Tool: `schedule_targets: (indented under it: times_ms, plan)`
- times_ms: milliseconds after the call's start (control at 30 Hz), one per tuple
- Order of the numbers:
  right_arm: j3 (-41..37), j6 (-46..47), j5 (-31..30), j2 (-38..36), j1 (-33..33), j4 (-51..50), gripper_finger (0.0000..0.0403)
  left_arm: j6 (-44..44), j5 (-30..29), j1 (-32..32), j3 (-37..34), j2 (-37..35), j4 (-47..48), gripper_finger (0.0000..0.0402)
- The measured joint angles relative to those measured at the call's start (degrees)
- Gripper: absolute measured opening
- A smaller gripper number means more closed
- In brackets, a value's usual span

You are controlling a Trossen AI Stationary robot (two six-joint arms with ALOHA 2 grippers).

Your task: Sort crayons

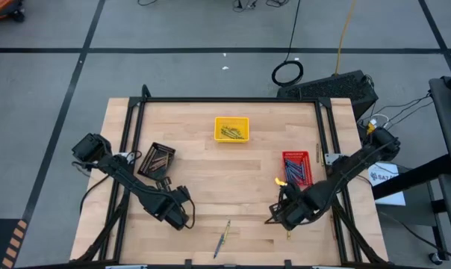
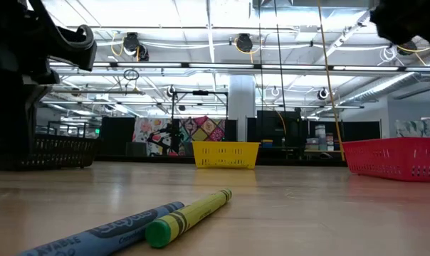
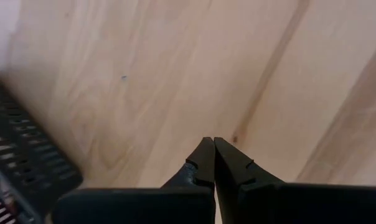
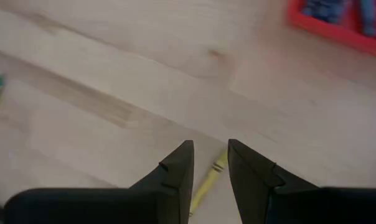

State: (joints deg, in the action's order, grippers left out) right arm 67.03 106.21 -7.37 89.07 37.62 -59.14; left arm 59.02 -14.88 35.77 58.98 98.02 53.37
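Note:
Two crayons, a blue one (image 2: 108, 229) and a yellow one with a green end (image 2: 190, 213), lie side by side on the table near its front edge (image 1: 222, 237). A third, yellow crayon (image 4: 208, 179) lies flat on the wood below my right gripper (image 4: 210, 163), which hangs open above it with nothing between its fingers. My left gripper (image 3: 213, 144) is shut and empty over bare wood at the front left (image 1: 182, 218), beside the black tray (image 3: 26, 168). More crayons lie in the yellow tray (image 1: 231, 129) and the red tray (image 1: 296, 167).
The black tray (image 1: 157, 158) stands at the left, the yellow tray at the far middle and the red tray at the right. A black frame rail (image 1: 233, 99) runs round the table. Bare wood lies between the two arms in the middle.

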Motion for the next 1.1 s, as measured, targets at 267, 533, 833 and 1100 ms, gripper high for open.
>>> schedule_targets:
  times_ms: [267,533,833,1100]
  plan:
    - [1.0,10.2,4.6,7.1,3.5,3.0,0.0086,-1.7,-1.7,0.0,0.0,0.0,0.4,0.0]
    - [1.0,18.3,4.5,10.2,5.8,7.5,0.0086,-4.4,-2.3,0.0,0.0,0.0,1.3,0.0]
    - [1.0,23.2,4.6,12.2,8.0,8.8,0.0086,-5.9,-4.3,0.0,0.0,0.0,1.4,0.0]
    - [1.0,23.2,4.5,12.2,8.5,7.5,0.0086,-5.8,-4.3,0.0,0.0,0.0,1.4,0.0]
